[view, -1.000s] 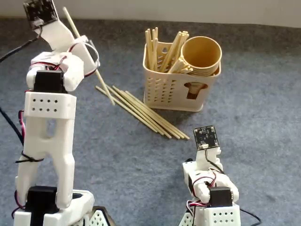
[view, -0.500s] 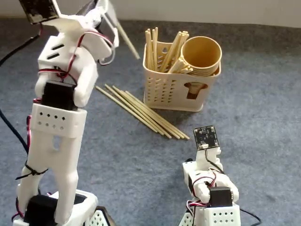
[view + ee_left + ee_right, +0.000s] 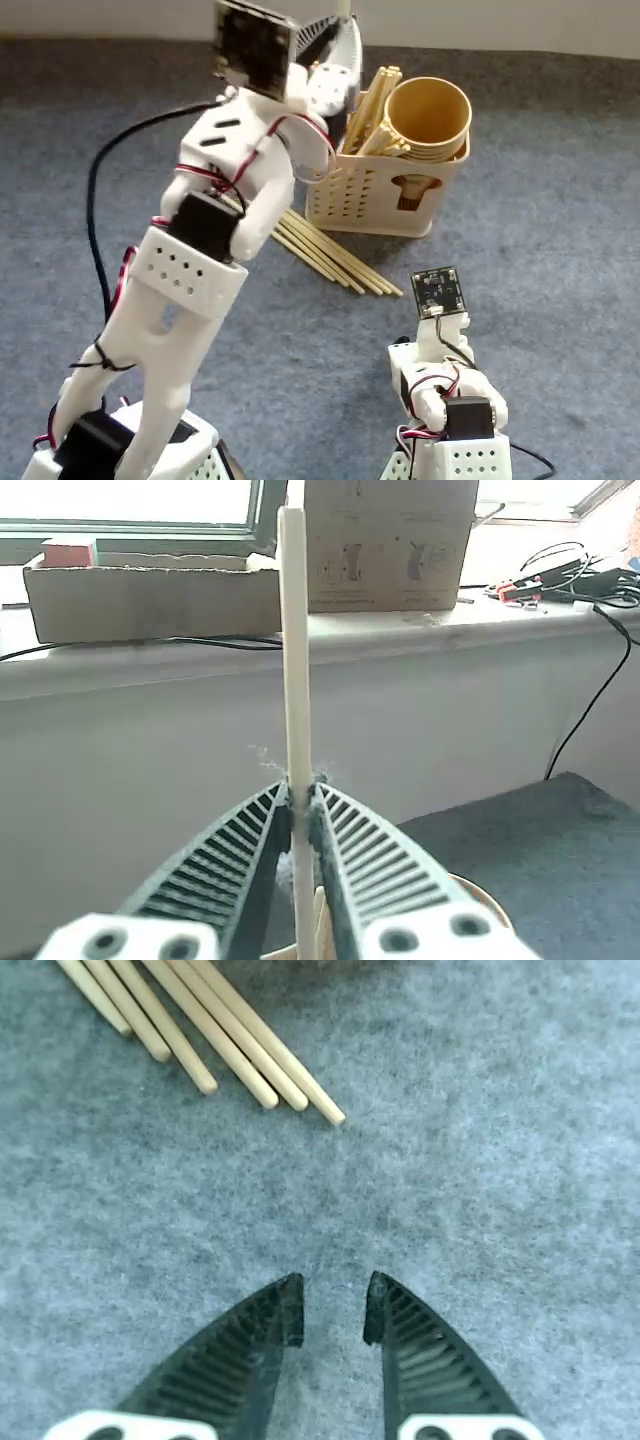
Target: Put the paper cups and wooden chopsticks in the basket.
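Observation:
My left gripper (image 3: 297,815) is shut on one wooden chopstick (image 3: 293,630), which stands upright between its fingers. In the high view that gripper (image 3: 335,45) hangs above the left part of the cream basket (image 3: 385,195). The basket holds stacked paper cups (image 3: 430,120) and several chopsticks (image 3: 372,100) standing on end. More chopsticks (image 3: 325,250) lie in a loose bundle on the grey carpet in front of the basket, partly under the left arm. My right gripper (image 3: 327,1310) is open just above the carpet, short of the bundle's ends (image 3: 250,1070).
The right arm (image 3: 445,400) sits folded at the front right. Grey carpet (image 3: 560,260) lies open to the right of the basket. A white wall runs behind the basket, with a cardboard box (image 3: 390,540) and cables on its ledge.
My left arm has swung from the far left over to the basket, carrying the chopstick, which now stands upright. The right arm has stayed still.

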Robot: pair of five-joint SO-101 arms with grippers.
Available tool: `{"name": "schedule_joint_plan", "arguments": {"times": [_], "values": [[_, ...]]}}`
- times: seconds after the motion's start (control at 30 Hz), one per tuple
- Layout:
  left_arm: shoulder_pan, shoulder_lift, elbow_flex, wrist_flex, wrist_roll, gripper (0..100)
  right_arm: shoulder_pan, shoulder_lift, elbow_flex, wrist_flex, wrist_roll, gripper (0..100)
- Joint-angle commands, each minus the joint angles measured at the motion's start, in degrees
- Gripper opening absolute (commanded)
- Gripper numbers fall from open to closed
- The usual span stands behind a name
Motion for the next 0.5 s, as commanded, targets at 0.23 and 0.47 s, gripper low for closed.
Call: {"name": "schedule_joint_plan", "arguments": {"times": [0.23, 0.47], "values": [[1.4, -2.2, 17.2, -29.5, -12.9, 1, -0.1, -0.6, 6.7, 0.3, 0.6, 11.9], [1.4, -2.2, 18.0, -29.4, -12.5, 1, -0.1, -0.6, 6.7, 0.3, 0.6, 11.9]]}}
